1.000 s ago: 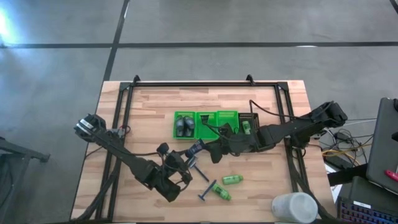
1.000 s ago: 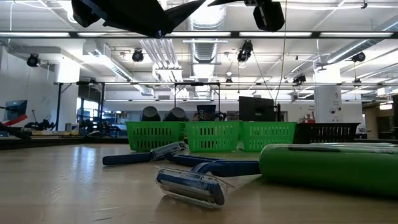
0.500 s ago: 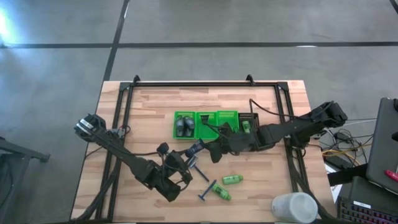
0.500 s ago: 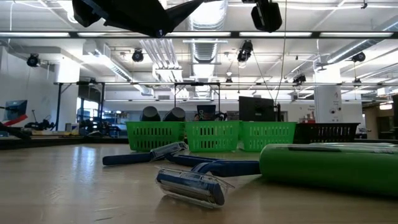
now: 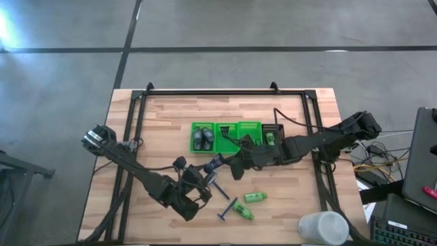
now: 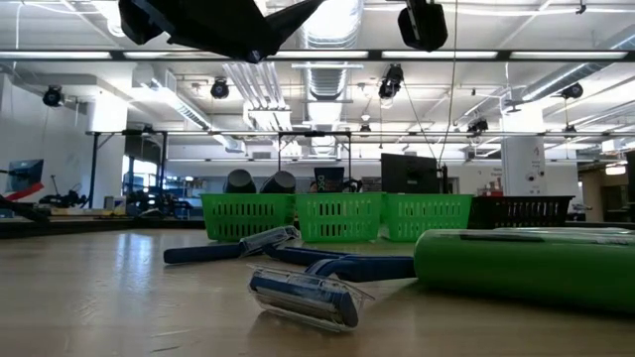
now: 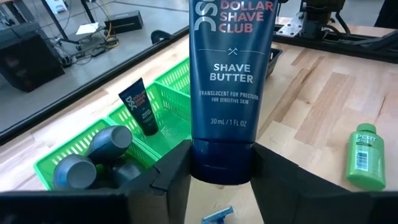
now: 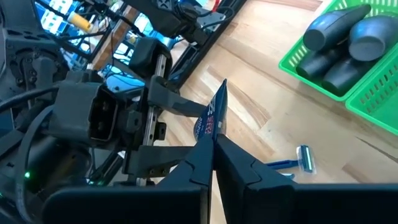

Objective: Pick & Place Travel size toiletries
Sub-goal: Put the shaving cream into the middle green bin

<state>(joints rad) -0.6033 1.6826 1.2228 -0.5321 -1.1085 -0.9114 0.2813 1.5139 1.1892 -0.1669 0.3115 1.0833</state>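
A dark blue Shave Butter tube hangs in the air between my two grippers, in front of the green tray. My left gripper is opening around its cap end. My right gripper is shut on its other end. The tray's compartments hold grey oval bottles and a dark tube. Two razors and two green mini bottles lie on the table near the tray. My left gripper has the tube's round cap end between its two fingers. The tube runs on straight ahead of the fingers, label up, lifted clear of the table. My right gripper pinches the tube's flat far end between its fingers, coming from the table's right. From there the tube shows edge-on.
A small black slotted bin stands at the tray's right end. A pale round container sits at the table's near right corner. A black frame runs along the table's far side. Bare wood lies to the left of the tray.
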